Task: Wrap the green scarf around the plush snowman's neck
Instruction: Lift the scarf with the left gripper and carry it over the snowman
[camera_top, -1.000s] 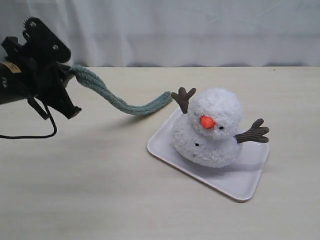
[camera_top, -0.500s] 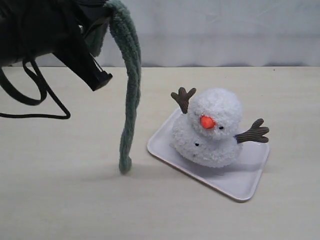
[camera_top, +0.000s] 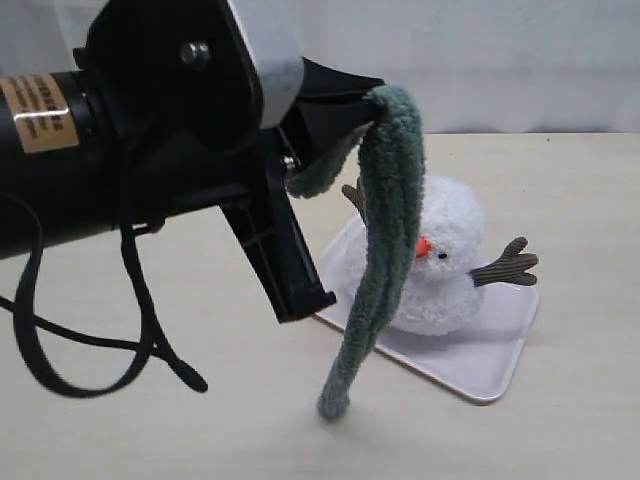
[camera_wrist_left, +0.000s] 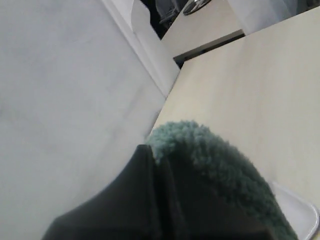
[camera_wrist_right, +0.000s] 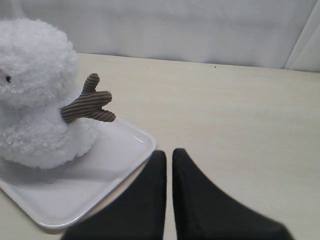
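Note:
The green scarf (camera_top: 385, 230) hangs in a long drop from my left gripper (camera_top: 362, 100), which is shut on its upper end high above the table, close to the exterior camera. In that view the hanging strip crosses in front of the plush snowman (camera_top: 450, 255) and hides part of its face; its loose end (camera_top: 335, 400) dangles near the table. The snowman sits on a white tray (camera_top: 490, 360). In the left wrist view the scarf (camera_wrist_left: 215, 165) bulges over the dark fingers (camera_wrist_left: 145, 200). My right gripper (camera_wrist_right: 169, 152) is shut and empty, beside the tray (camera_wrist_right: 100, 170) near the snowman (camera_wrist_right: 35, 85).
The pale wooden table (camera_top: 560, 200) stretches round the tray, with a white curtain (camera_top: 500, 60) behind it. A black cable (camera_top: 140, 330) loops under the left arm. One brown twig arm (camera_wrist_right: 89, 106) sticks out toward my right gripper.
My left gripper has swung up, to the right and toward the exterior camera, carrying the scarf. The scarf went from stretched out to hanging down in front of the snowman.

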